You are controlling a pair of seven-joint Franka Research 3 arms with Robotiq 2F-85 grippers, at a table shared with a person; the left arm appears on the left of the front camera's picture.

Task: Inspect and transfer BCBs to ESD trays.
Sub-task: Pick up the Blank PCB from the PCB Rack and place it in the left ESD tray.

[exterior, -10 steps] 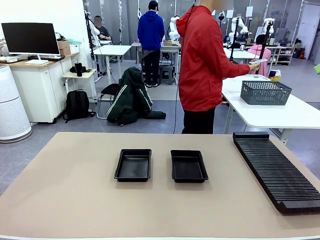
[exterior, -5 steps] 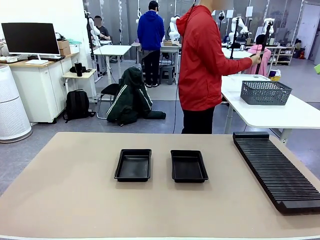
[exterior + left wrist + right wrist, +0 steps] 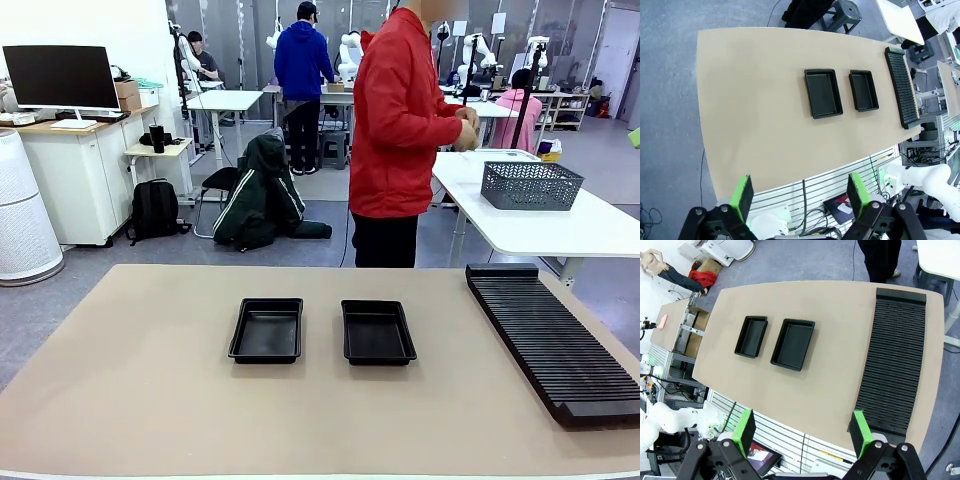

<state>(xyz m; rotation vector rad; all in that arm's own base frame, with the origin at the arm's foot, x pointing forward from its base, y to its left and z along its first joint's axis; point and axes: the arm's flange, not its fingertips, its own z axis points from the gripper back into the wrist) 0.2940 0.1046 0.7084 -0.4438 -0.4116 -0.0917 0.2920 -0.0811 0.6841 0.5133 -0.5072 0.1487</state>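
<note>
ESD trays: the left tray [image 3: 266, 331] and the right tray [image 3: 378, 332] lie side by side, apart, at the middle of the table [image 3: 140, 380]. Both are bare. A long ribbed rack [image 3: 550, 340] lies well to their right.

No BCBs lie on this table. The person [image 3: 400, 130] stands turned toward a white side table bearing a mesh basket [image 3: 530, 185], hands [image 3: 465, 128] together at chest height. Whether they hold a board cannot be told.

Left gripper [image 3: 800, 194]: jaws wide apart, nothing between them, high above the table. Right gripper [image 3: 802, 431]: likewise.

Likely faults:
- A board nearly as large as the tray floor may catch a sloped wall and rest tilted.
- A thin flat board offers little edge to pinch and may slip.
- A handover may fail if the person faces away.

View differences: the front view gives the person and the basket. Both wrist views look down into the tray floors and confirm they are bare.
</note>
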